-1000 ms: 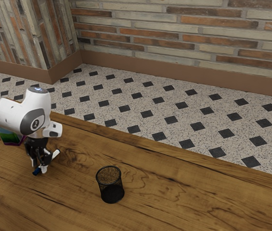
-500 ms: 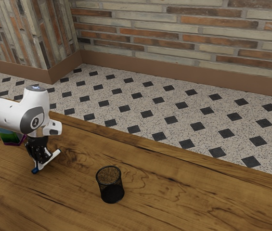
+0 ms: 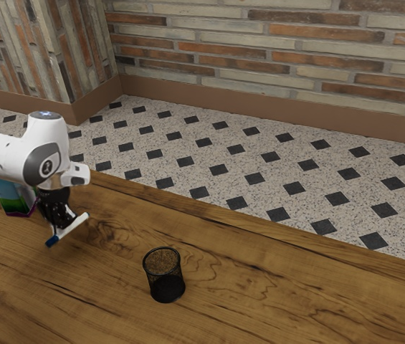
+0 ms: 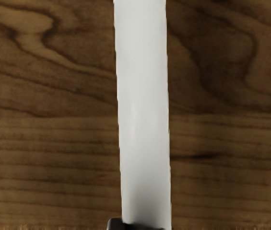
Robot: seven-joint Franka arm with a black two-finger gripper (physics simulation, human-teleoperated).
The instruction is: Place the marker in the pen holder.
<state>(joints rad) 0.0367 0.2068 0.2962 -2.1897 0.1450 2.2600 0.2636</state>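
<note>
My black gripper (image 3: 59,226) is at the exterior view's left, shut on the marker (image 3: 75,226), which is white with a blue end. The marker is tilted and held a little above the table, its blue end lower. In the wrist view the marker's white barrel (image 4: 142,105) runs out from under the hand. The pen holder (image 3: 164,275), a black mesh cup, stands upright on the table, apart from the gripper, toward the exterior view's right.
Behind the gripper, a box with a blue and green picture (image 3: 8,195) stands on the wooden table (image 3: 259,287). The table's far edge runs between it and the tiled floor (image 3: 238,158).
The gripper has closed on the marker and risen, lifting it off the table. The arm has also shifted slightly toward the exterior view's left.
</note>
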